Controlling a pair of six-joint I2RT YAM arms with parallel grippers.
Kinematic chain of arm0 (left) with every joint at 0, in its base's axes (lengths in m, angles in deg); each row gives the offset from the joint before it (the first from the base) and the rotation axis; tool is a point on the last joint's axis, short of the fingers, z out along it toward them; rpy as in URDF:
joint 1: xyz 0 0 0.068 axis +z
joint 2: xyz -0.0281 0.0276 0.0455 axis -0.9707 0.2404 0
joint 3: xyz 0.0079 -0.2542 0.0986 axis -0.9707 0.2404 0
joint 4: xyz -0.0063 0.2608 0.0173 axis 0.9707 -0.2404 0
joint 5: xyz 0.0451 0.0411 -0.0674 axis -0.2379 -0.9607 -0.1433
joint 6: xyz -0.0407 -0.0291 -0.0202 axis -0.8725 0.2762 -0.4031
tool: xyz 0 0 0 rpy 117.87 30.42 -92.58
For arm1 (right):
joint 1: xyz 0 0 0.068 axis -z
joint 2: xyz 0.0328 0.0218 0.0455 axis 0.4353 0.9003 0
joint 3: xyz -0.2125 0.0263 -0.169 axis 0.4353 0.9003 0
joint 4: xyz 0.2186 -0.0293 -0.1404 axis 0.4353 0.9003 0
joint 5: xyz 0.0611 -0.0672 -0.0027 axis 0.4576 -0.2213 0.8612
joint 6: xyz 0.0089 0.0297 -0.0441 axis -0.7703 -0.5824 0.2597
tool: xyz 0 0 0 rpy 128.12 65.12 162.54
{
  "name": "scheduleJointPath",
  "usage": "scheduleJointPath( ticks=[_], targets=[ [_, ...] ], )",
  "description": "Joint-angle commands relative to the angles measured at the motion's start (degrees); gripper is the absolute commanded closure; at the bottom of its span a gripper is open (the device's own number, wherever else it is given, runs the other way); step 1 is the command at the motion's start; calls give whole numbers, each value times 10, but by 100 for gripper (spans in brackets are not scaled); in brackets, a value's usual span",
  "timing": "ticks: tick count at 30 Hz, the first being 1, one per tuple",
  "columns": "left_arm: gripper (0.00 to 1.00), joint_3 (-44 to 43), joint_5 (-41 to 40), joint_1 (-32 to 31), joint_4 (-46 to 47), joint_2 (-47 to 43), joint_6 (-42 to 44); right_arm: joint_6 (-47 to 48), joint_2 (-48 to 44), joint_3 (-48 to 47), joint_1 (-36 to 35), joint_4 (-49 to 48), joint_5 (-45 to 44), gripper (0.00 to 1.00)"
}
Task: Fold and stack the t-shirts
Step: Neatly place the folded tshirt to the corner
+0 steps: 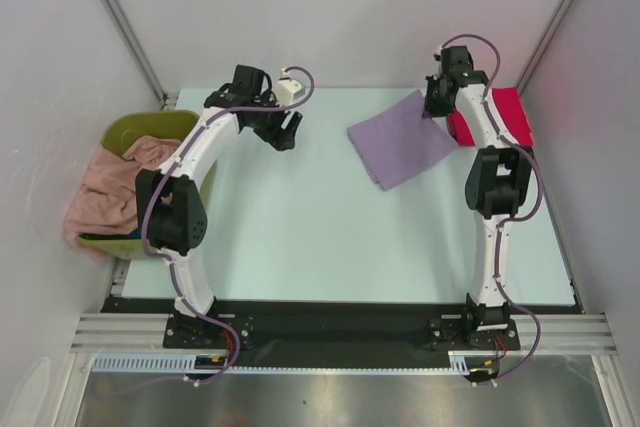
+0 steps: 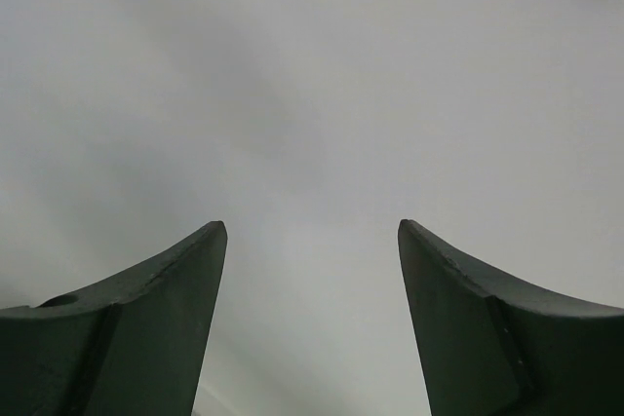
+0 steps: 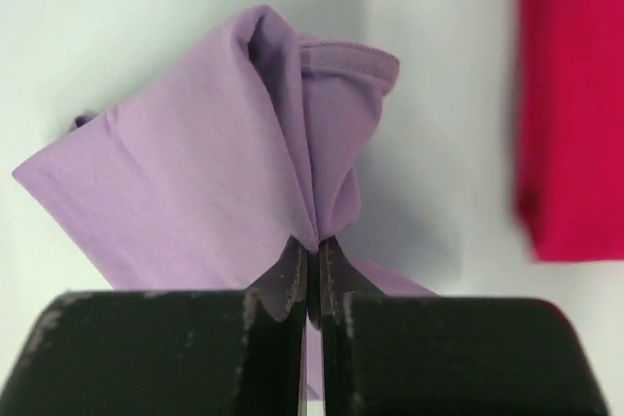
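**Pale table point(image 1: 320, 237): lavender t-shirt point(image 1: 400, 142) pinched far right**

My right gripper point(image 3: 314, 245) is clamped on a bunched edge of it, beside the folded red t-shirt point(image 1: 510, 112). My left gripper point(image 2: 312, 241) hangs far, left of centre, jaws spread, holding nothing. I see the salmon-pink t-shirt point(image 1: 105, 192) spilling from the green bin point(image 1: 150, 127) at the left edge.

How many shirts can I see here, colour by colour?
Lavender shirt: 1
Red shirt: 1
Salmon-pink shirt, heaped in the green bin: 1
Total: 3 shirts in view
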Motion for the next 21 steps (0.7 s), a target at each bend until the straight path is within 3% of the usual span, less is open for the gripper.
scheduleJointPath(
  ticks=[1,3,6,14,21],
  targets=[
    [23,-48,-14,0,-8,-30,23,80,48,-112,12,89,-120,100],
    [23,-59,-20,0,-13,-21,24,116,74,-198,14,92,-167,100],
    [23,-66,-24,0,-17,-14,28,157,83,-221,15,74,-215,100],
    [23,-71,-48,0,-22,0,48,322,63,-212,15,-63,-349,100],
    [23,-78,-64,0,-23,10,54,367,40,-200,29,-85,-364,100]
  ],
)
